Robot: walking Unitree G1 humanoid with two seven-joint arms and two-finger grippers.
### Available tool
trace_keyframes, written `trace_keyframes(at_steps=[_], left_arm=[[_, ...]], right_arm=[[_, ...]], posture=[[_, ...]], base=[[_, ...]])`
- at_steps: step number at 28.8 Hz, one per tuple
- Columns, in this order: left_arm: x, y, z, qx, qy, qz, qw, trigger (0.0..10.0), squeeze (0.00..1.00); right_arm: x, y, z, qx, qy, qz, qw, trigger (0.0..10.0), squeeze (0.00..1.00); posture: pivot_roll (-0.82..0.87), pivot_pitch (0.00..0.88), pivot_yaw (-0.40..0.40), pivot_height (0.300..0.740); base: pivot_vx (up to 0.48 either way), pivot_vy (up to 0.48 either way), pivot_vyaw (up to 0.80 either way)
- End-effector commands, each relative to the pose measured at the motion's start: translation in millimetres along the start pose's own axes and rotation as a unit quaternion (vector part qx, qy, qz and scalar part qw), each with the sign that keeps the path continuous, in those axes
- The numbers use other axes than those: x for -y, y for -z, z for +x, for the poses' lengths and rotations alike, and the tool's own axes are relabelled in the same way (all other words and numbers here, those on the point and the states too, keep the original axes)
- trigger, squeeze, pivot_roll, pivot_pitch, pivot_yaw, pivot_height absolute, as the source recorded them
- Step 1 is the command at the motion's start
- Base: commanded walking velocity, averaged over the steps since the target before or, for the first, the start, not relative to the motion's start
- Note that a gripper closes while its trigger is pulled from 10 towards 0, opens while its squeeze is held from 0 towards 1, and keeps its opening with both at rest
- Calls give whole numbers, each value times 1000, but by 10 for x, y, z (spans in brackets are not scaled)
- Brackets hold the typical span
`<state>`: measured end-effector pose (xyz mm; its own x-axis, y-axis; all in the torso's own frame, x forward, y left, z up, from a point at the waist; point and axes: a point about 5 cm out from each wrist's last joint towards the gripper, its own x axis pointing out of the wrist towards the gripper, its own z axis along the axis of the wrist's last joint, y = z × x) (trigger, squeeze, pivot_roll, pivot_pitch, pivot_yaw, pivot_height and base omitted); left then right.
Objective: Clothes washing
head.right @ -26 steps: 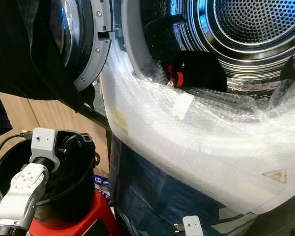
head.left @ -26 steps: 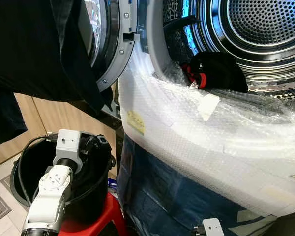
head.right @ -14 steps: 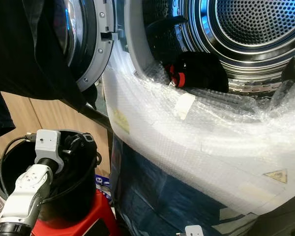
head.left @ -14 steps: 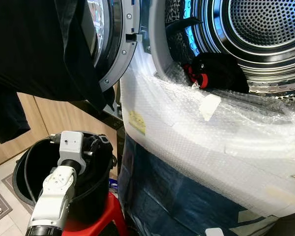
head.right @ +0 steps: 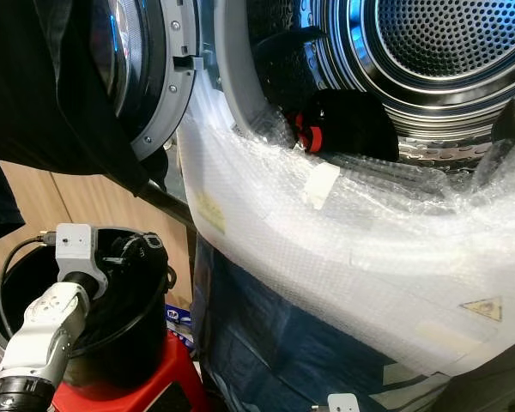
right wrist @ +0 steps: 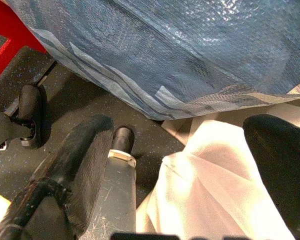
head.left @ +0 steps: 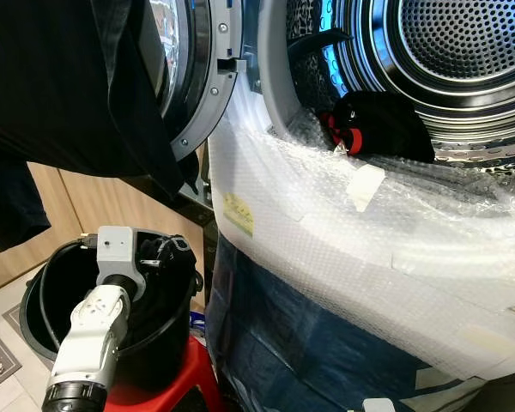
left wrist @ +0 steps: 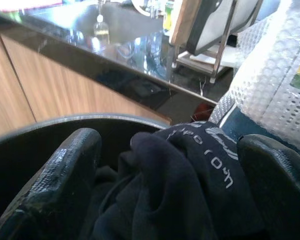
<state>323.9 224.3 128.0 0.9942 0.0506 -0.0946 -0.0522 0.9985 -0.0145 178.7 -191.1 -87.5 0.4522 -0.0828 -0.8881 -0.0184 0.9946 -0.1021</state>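
Front-loading washing machine with perforated steel drum [head.left: 463, 51] at upper right, its round door [head.left: 197, 77] swung open to the left; the machine's front is wrapped in clear bubble wrap [head.left: 343, 232] above a blue plastic sheet [head.left: 283, 335]. A black garment with a red-striped cuff [head.left: 369, 124] lies at the near lip of the drum, its full extent hidden by the door seal. A large black cloth [head.left: 60, 94] hangs over the door at upper left, cut off by the frame edge. At lower left, a black round plastic bucket [head.left: 43, 300] sits on a red stool [head.left: 172, 382], of which only a corner shows. The left gripper [left wrist: 167, 170] reaches down into the bucket, fingers spread wide on either side of a bunched dark garment with pale lettering [left wrist: 190, 165]; whether the pads press it cannot be told. The right gripper [right wrist: 185, 170] hangs low beside the machine's base, fingers wide apart and holding nothing, over dark floor [right wrist: 65, 95] and a pale cloth [right wrist: 205, 190] whose nature is unclear.
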Motion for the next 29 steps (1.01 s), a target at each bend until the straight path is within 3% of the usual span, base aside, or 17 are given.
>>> trace_keyframes(at_steps=[1, 7, 16, 22, 29], left_arm=[[2, -38, 25, -5, 5, -13, 1000, 10000, 1000], [-40, 36, 43, -37, -10, -12, 999, 10000, 1000], [-74, 62, 45, -49, -15, -22, 998, 10000, 1000], [-9, 81, 71, -71, 16, -25, 997, 10000, 1000], [75, 147, 61, -87, 53, -31, 994, 10000, 1000]], right_arm=[[-6, -3, 1, -2, -1, 3, 1000, 10000, 0], [-21, -2, 1, 0, -2, -4, 1000, 10000, 0], [-14, 9, 1, -1, 0, 4, 1000, 10000, 0], [-11, 15, 0, 2, 0, -12, 1000, 10000, 0], [-38, -27, 1, 19, -5, 3, 1000, 10000, 0]], posture=[[246, 0, -49, 740], [239, 0, -44, 740], [234, 0, -42, 740], [238, 0, -41, 740], [235, 0, -40, 740]], base=[[0, 0, 0], [0, 0, 0], [0, 0, 0], [0, 0, 0], [0, 0, 0]])
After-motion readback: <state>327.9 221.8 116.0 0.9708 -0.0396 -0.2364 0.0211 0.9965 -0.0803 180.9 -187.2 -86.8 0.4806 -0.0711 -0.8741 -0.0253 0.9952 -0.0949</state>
